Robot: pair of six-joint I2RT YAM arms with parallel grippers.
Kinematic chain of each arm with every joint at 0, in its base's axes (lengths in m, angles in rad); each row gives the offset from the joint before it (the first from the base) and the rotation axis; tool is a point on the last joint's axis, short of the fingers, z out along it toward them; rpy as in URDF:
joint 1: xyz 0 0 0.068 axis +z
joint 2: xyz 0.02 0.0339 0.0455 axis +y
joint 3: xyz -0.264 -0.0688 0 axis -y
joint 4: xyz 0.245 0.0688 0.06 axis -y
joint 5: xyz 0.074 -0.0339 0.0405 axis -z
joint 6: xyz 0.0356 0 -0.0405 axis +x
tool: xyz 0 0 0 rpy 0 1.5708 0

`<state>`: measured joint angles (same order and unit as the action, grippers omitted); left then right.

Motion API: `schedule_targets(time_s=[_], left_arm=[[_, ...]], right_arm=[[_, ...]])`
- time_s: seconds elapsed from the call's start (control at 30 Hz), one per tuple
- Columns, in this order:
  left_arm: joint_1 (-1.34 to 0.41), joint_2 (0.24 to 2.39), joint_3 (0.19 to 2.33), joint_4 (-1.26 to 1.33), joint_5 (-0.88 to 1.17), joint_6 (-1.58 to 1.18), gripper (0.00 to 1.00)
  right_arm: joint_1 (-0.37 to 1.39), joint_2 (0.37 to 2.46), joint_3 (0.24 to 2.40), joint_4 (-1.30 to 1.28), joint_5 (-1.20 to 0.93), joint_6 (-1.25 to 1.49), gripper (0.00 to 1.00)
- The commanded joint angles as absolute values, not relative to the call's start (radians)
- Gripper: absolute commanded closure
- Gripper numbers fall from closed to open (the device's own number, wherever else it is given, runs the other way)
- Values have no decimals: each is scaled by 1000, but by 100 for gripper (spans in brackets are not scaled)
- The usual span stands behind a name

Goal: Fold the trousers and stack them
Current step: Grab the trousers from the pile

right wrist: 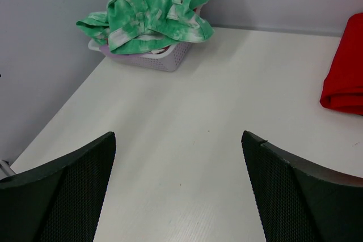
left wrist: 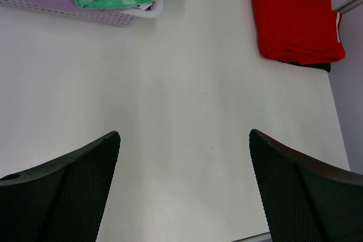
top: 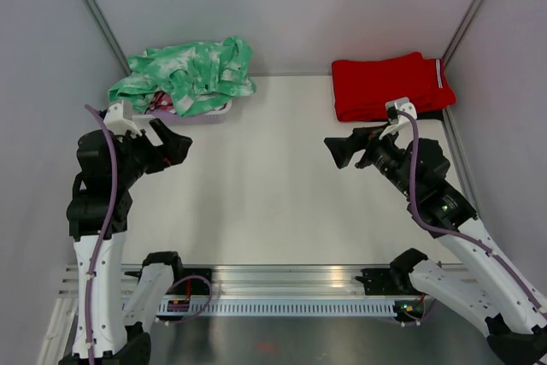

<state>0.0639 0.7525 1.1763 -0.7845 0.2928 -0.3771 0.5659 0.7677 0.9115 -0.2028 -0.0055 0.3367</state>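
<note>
Both jaws gape empty over the grey-walled white table [top: 273, 211]; trousers [top: 192, 73] heap on, seemingly, a basket [right wrist: 167, 60].

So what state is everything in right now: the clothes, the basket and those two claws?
green tie-dye trousers: crumpled, unfolded, heaped on top of the basket.
basket: upright, trousers spilling over its rim.
red trousers: folded, lying flat at the far right.
left gripper: open, holding nothing.
right gripper: open, holding nothing.
</note>
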Motion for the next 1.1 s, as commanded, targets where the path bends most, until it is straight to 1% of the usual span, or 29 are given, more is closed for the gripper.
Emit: schedule_targets(time_s=[0.0, 0.17, 0.23, 0.27, 0.3, 0.37, 0.4, 0.5, 0.53, 0.57, 0.73, 0.77, 0.8, 0.83, 0.87, 0.9, 0.93, 0.97, 1.0, 1.07], left_arm=[[66, 788, 1149, -770, 276, -383, 0], [64, 857, 1134, -614, 220, -434, 0], [66, 961, 1149, -569, 137, -483, 0], [66, 1010, 1191, -548, 115, -494, 0], [66, 1132, 1224, -551, 65, -508, 0], [66, 1266, 1348, -563, 23, -543, 1], [64, 1386, 1382, -555, -10, -551, 2], [69, 1543, 1492, -481, -90, -578, 2], [69, 1631, 1520, -465, -100, -586, 2], [69, 1673, 1576, -456, -106, -586, 2], [74, 1854, 1689, -345, -133, -568, 3], [74, 1894, 1710, -328, -132, -558, 6], [74, 1907, 1713, -310, -126, -554, 11], [74, 1916, 1713, -270, -112, -548, 20], [74, 1924, 1704, -250, -104, -546, 32], [75, 1928, 1700, -233, -75, -548, 59], [75, 1928, 1700, -221, -60, -545, 74], [75, 1924, 1697, -201, -40, -542, 96], [74, 1908, 1697, -196, -8, -535, 98], [72, 1869, 1695, -205, 29, -531, 98]], right_arm=[[568, 821, 930, -201, 12, 364, 2], [566, 909, 930, -192, 47, 396, 2], [566, 936, 920, -186, 54, 403, 2], [568, 962, 919, -173, 54, 408, 2], [566, 972, 913, -167, 52, 410, 2], [566, 995, 905, -134, 49, 416, 2], [566, 1002, 896, -120, 49, 414, 2], [566, 1019, 876, -77, 55, 410, 2], [566, 1029, 873, -65, 60, 407, 2], [566, 1034, 871, -63, 69, 403, 2], [566, 1065, 873, -55, 106, 376, 2], [566, 1072, 874, -49, 110, 373, 2], [566, 1075, 876, -46, 112, 368, 2], [566, 1077, 876, -45, 120, 364, 2], [568, 1077, 874, -38, 124, 364, 2], [566, 1077, 874, -38, 135, 365, 2], [568, 1075, 874, -37, 149, 364, 2], [566, 1074, 874, -35, 155, 362, 2], [566, 1072, 877, -35, 167, 364, 2], [566, 1065, 882, -47, 230, 389, 2]])
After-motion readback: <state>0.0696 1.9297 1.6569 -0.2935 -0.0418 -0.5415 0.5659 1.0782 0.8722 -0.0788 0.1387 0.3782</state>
